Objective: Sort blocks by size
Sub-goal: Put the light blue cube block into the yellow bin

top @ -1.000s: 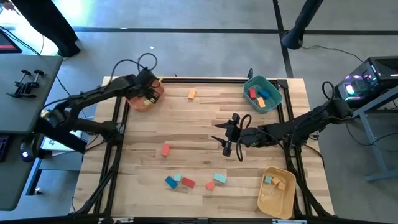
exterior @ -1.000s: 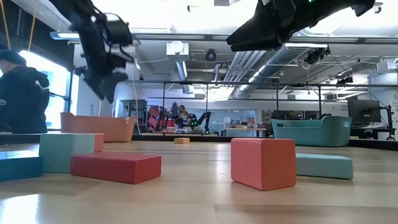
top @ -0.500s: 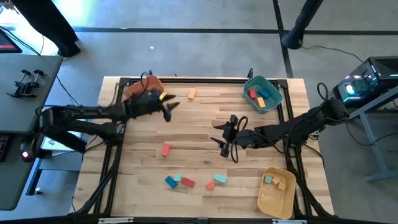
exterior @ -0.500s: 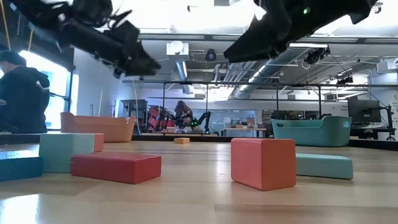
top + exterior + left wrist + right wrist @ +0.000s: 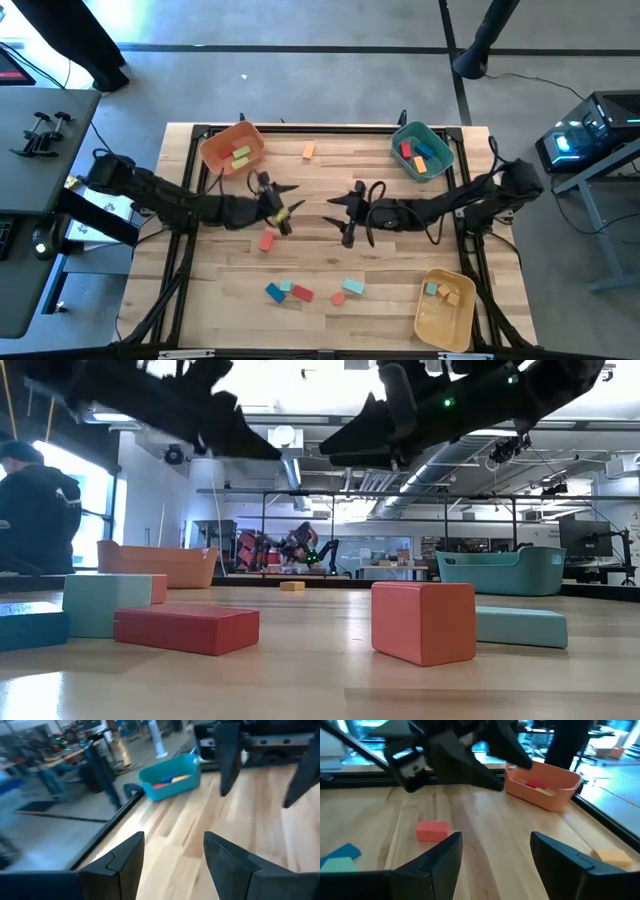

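On the wooden table (image 5: pixel 330 255) we see the blocks spread in several spots. Near the front edge lies a loose group: a blue block (image 5: pixel 273 292), a teal block (image 5: pixel 286 286), a red bar (image 5: pixel 302 294), a small red block (image 5: pixel 337 299) and another teal block (image 5: pixel 353 287). A single red block (image 5: pixel 266 240) sits apart toward the middle, and a small orange block (image 5: pixel 308 150) lies alone near the far edge.

More blocks are already in bins. The orange bin (image 5: pixel 231 147) at the far left corner holds a red and two yellow-green pieces, the teal bin (image 5: pixel 421 150) at the far right corner holds red, orange and blue pieces, and the yellow bin (image 5: pixel 445 309) at the near right corner holds a teal and two orange ones.

Above the middle of the table the two arms face each other. The left gripper (image 5: pixel 284 207) hangs just beside the single red block, its fingers (image 5: pixel 122 862) spread apart and holding nothing. The right gripper (image 5: pixel 340 214) hovers close across from it, fingers (image 5: pixel 440 857) likewise parted and empty.

Beyond the table's far left corner we see a person in dark clothes (image 5: pixel 35 515).
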Available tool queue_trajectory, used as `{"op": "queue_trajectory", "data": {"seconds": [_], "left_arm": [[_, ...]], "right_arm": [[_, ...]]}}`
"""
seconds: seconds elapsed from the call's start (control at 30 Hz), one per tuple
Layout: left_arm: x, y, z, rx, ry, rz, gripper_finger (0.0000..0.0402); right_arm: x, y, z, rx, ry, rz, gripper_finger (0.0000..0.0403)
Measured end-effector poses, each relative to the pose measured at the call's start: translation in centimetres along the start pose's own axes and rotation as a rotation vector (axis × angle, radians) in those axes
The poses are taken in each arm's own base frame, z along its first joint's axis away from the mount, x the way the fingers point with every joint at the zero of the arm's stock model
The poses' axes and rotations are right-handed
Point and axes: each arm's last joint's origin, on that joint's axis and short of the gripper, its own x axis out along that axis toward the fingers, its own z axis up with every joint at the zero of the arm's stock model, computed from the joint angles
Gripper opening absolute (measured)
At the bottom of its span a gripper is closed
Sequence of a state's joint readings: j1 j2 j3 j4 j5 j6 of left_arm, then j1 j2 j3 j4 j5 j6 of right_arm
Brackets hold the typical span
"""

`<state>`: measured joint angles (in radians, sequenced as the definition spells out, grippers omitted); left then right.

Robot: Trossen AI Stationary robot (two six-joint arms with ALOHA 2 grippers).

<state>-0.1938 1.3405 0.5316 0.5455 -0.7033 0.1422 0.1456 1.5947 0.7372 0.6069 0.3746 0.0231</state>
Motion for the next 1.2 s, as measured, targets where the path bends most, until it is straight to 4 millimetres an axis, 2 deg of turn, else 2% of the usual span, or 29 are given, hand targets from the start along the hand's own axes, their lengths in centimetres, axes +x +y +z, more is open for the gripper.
{"op": "queue_trajectory", "data": {"seconds": [0.13, 0.3, 0.43, 0.53, 0.7, 0.83, 0.9, 1.03, 1.2], "left_arm": [[-2.1, -2.4, 3.5, 0.07, 0.064, 0.087, 0.0189], [-5.8, -5.1, 7.1, -0.009, 0.093, -0.079, 0.0188], [-9.2, -6.6, 8.7, -0.097, 0.127, -0.198, 0.0188], [-11.1, -7.1, 9.1, -0.187, 0.166, -0.242, 0.0188], [-12.6, -7.5, 7.1, -0.454, 0.33, -0.256, 0.0188], [-12.4, -7.9, 4.6, -0.716, 0.539, -0.228, 0.0188], [-12.3, -8.0, 3.4, -0.789, 0.603, -0.205, 0.0188], [-12.0, -8.8, 1.4, -0.778, 0.673, -0.184, 0.0188], [-11.4, -10.7, -0.1, -0.596, 0.729, -0.325, 0.0188]], "right_arm": [[0.5, -0.4, -0.1, -0.045, -0.022, 0.053, 0.0232], [0.9, -1.0, 0.1, -0.063, -0.05, 0.188, 0.0232], [1.0, -1.5, 0.4, -0.096, -0.087, 0.269, 0.0232], [1.2, -2.0, 0.6, -0.129, -0.118, 0.285, 0.0232], [1.4, -3.2, 0.9, -0.157, -0.154, 0.317, 0.0232], [1.6, -4.0, 1.0, -0.157, -0.164, 0.319, 0.0232], [1.7, -4.4, 1.0, -0.154, -0.166, 0.309, 0.0232], [1.7, -4.8, 1.0, -0.142, -0.163, 0.298, 0.0232], [1.8, -4.7, 0.8, -0.111, -0.137, 0.304, 0.0232]]}}
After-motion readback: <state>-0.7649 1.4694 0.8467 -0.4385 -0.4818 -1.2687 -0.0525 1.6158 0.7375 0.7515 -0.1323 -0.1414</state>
